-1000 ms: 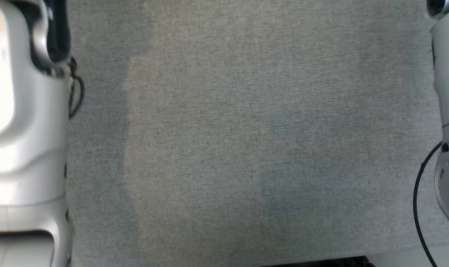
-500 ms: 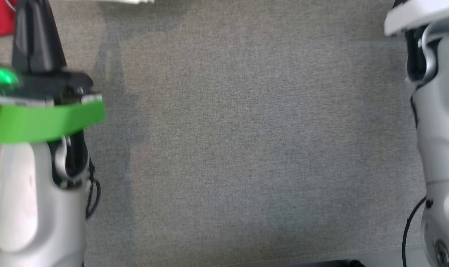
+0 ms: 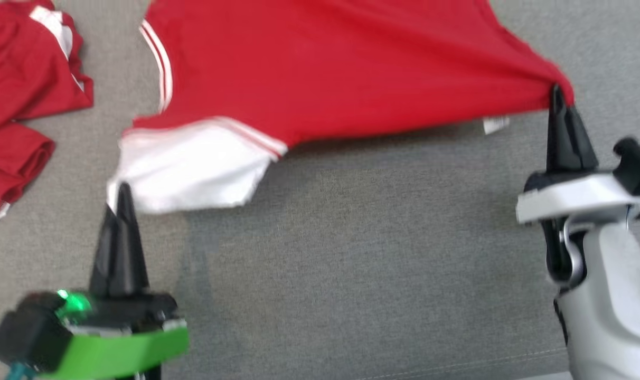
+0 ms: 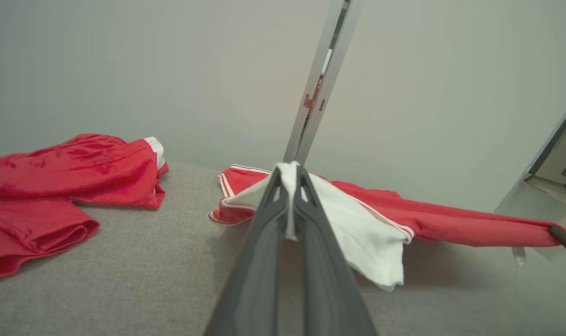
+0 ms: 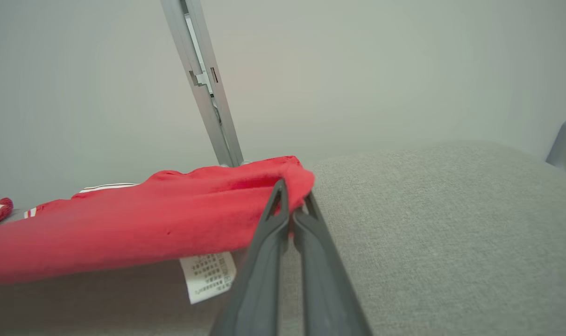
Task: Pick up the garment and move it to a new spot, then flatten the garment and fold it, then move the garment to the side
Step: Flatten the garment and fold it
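Observation:
The garment [image 3: 325, 68] is a red shirt with a white panel and white stripes, stretched across the top of the head view just above the grey surface. My left gripper [image 3: 120, 192] is shut on its white corner [image 4: 290, 177]. At the right, my right gripper [image 3: 556, 95] is shut on the red corner [image 5: 294, 179]. The cloth hangs taut between the two, and a white care label [image 5: 208, 275] dangles under the red edge. In the left wrist view the garment [image 4: 404, 219] sags toward the right gripper's tip.
Another red garment [image 3: 19, 100] with white trim lies crumpled at the far left, seen again as the red heap [image 4: 63, 186] in the left wrist view. A grey metal post [image 5: 203, 84] rises behind the padded surface [image 3: 351, 264]. A pale wall stands beyond.
The head camera has swung upward, bringing the garment and both grippers' tips into the picture; earlier it showed bare grey cloth and the forearms. Both grippers stay shut.

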